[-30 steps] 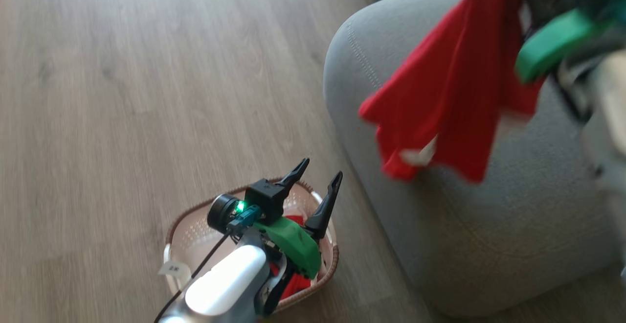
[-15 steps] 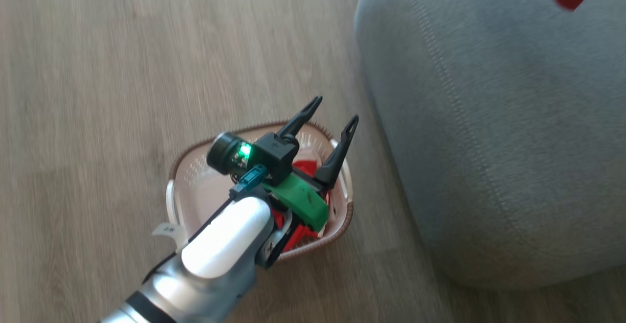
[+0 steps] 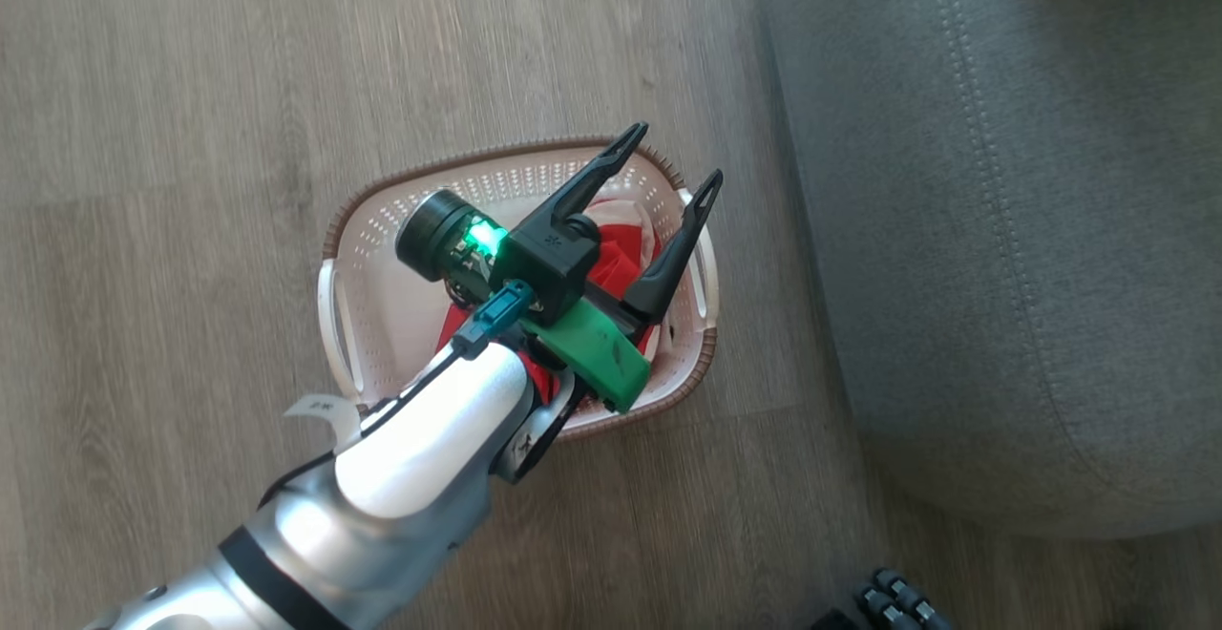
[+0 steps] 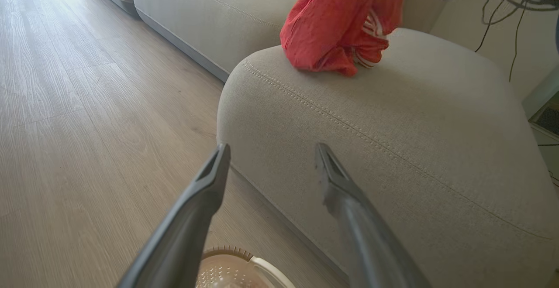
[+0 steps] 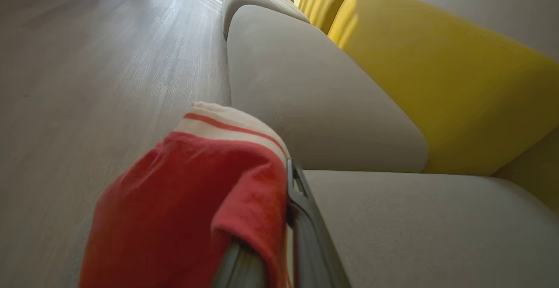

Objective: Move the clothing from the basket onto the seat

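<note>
On the floor [image 3: 172,86], the basket [image 3: 430,167] holds clothing [image 3: 619,262] straight below my open left jaws — right jaws clamp a garment [image 5: 188,209].

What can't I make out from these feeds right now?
Head view: how much clothing lies in the basket; the left gripper and forearm cover it.
Left wrist view: the garment's top, cut by the edge.
Right wrist view: one finger of the right gripper, under the garment.

- You have one white perforated plastic basket [image 3: 382,229] with a brown woven rim.
- You have two bundles of bright red soft clothing [image 4: 336,22] with white stripes.
- You have three large grey fabric seat cushions [image 4: 393,148].
</note>
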Controlling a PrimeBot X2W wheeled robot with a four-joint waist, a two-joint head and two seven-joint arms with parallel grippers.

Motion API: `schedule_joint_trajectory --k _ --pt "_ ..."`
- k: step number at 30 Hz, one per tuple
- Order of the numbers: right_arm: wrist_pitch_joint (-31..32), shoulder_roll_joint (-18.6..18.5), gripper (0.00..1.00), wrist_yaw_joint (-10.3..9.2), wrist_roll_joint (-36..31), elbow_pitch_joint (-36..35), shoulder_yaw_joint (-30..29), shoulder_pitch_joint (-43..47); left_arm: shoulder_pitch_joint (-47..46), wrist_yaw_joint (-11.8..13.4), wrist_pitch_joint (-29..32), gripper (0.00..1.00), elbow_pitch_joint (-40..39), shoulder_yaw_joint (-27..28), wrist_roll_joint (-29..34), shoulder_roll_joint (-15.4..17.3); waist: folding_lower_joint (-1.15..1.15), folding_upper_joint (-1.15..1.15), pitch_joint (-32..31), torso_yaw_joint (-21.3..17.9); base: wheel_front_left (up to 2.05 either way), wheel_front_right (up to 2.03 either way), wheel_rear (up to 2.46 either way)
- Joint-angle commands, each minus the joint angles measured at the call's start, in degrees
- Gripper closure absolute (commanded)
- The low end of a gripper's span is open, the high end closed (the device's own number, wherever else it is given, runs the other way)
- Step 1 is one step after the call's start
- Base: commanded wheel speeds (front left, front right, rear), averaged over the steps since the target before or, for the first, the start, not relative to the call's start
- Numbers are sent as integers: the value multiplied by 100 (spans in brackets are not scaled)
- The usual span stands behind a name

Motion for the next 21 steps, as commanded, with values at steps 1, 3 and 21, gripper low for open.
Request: schedule_joint_trajectory --k 1,3,21 --pt "-68 -13 100 -2 -34 -156 -27 -62 -125 25 2 0 -217 104 64 102 -1 0 48 25 0 0 0" --pt "-124 93 100 -2 -97 57 -139 62 -121 30 13 0 -243 89 67 123 -1 0 86 49 0 0 0" --pt "-370 257 0 -2 -700 734 -672 545 64 97 -42 0 -218 83 -76 256 -1 0 -97 30 0 0 0"
